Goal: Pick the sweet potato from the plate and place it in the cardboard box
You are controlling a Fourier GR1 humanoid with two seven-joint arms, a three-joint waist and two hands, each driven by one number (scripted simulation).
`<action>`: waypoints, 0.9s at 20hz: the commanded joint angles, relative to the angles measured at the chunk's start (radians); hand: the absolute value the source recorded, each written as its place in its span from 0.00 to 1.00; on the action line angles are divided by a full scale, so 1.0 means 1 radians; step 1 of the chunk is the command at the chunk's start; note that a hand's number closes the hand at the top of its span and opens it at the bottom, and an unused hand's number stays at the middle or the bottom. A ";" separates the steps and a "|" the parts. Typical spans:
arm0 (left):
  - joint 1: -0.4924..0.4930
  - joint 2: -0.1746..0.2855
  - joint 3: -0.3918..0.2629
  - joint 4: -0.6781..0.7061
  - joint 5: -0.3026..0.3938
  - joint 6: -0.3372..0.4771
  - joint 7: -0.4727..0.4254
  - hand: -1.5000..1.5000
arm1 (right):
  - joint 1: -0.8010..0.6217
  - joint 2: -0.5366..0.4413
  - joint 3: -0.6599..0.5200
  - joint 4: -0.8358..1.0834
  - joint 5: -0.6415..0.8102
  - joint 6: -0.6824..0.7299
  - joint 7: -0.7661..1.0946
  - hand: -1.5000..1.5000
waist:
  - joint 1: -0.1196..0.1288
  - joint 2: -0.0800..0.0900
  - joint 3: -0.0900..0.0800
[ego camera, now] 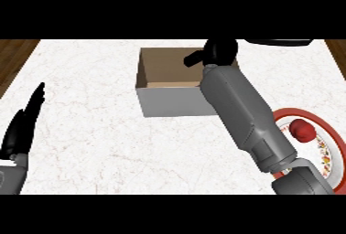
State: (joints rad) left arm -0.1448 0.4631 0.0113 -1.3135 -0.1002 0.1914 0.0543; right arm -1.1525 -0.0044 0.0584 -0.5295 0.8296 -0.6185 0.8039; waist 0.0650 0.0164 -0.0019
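Right robot hand [218, 51], black, at the end of the grey forearm, hangs over the far right rim of the open brown cardboard box with grey outer walls [172, 103]. I cannot tell whether it is spread, pressed together or pinching anything, as the wrist hides its underside. Nothing shows on the part of the box floor I can see.

Back toward the robot and to the right of that hand, well apart from it, sits the round white plate with a red rim [297, 110]. On it lies a red rounded lump [302, 129], which I take for a tomato, though I can't be sure.

My worry is that if this hand is empty, it is over the box with nothing to deliver. If it does carry something, releasing this close to the rim could send it onto the white marbled desk [101, 137].

Left robot hand [24, 123] rests spread at the left edge.
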 commanded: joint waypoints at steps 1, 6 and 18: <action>-0.032 -0.021 -0.023 -0.005 -0.024 0.005 0.031 0.50 | -0.007 0.004 -0.011 0.118 -0.079 -0.121 -0.087 0.00 | 0.012 0.009 0.002; -0.011 -0.042 -0.016 0.043 -0.039 0.021 -0.015 0.50 | -0.030 0.004 -0.004 0.122 -0.092 -0.264 -0.197 0.00 | 0.002 0.005 0.002; 0.063 -0.006 0.058 0.012 -0.015 0.002 -0.017 0.50 | 0.128 -0.014 -0.071 -0.188 -0.196 -0.396 -0.367 0.00 | -0.072 -0.023 0.002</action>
State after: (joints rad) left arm -0.1139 0.4476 0.0413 -1.2971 -0.1204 0.1915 0.0462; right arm -1.1091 -0.0085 -0.0043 -0.5846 0.6694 -0.9905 0.4792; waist 0.0197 0.0027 0.0003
